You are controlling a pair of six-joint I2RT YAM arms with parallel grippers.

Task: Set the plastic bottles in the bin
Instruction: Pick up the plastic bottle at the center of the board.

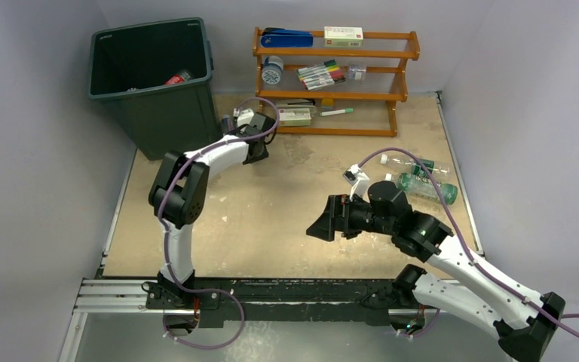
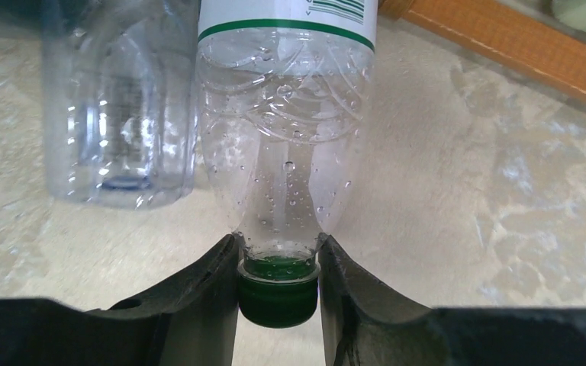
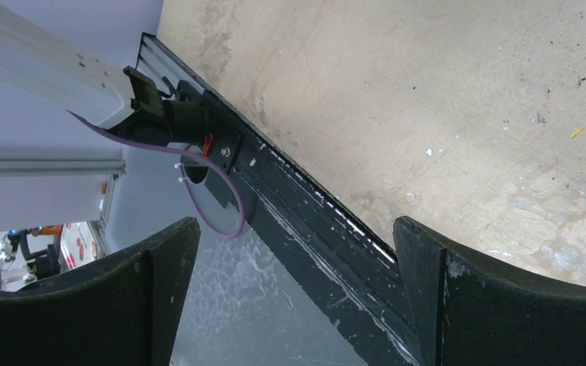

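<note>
Left pincer (image 2: 278, 245) is clamped on the bottle (image 2: 286, 137) by its neck, left of centre, on the desk (image 1: 271, 226) right of the bin (image 1: 162, 117). Probably light, thin-walled, slippery; the stiff neck suits. Right pincer (image 3: 297, 252) gapes, empty.

We see a clear green-capped bottle (image 2: 286, 114) lying beside another clear bottle (image 2: 118, 114), more bottles (image 1: 422, 181) lying at the right, and the dark bin (image 1: 158, 113) upright with a red-labelled bottle (image 1: 179, 77) inside.

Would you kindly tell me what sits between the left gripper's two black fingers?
The green screw cap of a clear plastic bottle, clamped by the left gripper; the left wrist view shows it.
</note>
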